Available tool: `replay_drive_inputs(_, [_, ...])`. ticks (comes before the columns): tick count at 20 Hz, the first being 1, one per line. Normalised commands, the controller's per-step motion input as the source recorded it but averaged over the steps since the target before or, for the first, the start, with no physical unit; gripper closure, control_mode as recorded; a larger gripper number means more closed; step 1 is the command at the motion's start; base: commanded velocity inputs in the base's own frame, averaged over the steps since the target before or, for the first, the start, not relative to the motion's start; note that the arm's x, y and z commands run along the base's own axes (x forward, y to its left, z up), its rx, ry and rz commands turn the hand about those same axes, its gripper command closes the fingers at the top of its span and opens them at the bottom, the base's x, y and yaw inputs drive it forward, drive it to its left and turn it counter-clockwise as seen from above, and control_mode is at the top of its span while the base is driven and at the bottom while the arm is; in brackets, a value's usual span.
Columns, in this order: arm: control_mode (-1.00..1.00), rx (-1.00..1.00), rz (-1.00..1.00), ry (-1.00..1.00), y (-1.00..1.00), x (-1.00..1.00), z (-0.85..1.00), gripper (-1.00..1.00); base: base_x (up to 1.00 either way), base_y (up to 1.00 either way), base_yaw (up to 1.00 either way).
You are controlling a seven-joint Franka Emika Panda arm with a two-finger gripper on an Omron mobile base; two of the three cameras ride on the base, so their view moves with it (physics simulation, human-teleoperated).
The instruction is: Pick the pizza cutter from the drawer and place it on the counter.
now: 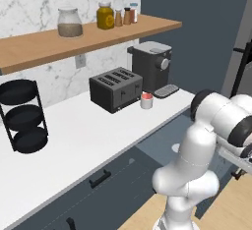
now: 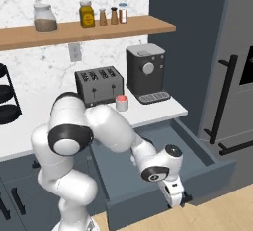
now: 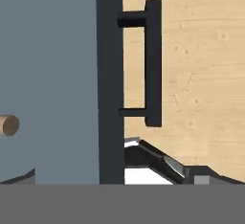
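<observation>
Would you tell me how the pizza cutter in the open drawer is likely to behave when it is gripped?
The pizza cutter shows a round, tan handle end, so it may roll or slip when nudged. It looks small against the drawer floor, so it is probably light and stiff.

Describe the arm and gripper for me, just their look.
The arm is glossy white, built of rounded, bulbous segments, with dark grey-black bands at the joints. Its gripper is a small white block with dark parts. No cables show.
</observation>
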Motion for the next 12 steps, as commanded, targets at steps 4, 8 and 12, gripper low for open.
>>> replay_drive_inputs(4, [-1.00, 0.03, -0.32, 0.01, 0.10, 0.00, 1.00, -1.00, 0.00, 0.00, 0.00])
replay_drive_inputs(8, [-1.00, 0.00, -0.10, 0.00, 0.47, 0.41, 1.00, -1.00, 0.00, 0.00, 0.00])
replay_drive_inputs(12, [-1.00, -0.09, 0.30, 0.15, 0.63, 0.36, 0.35, -1.00, 0.00, 0.00, 0.00])
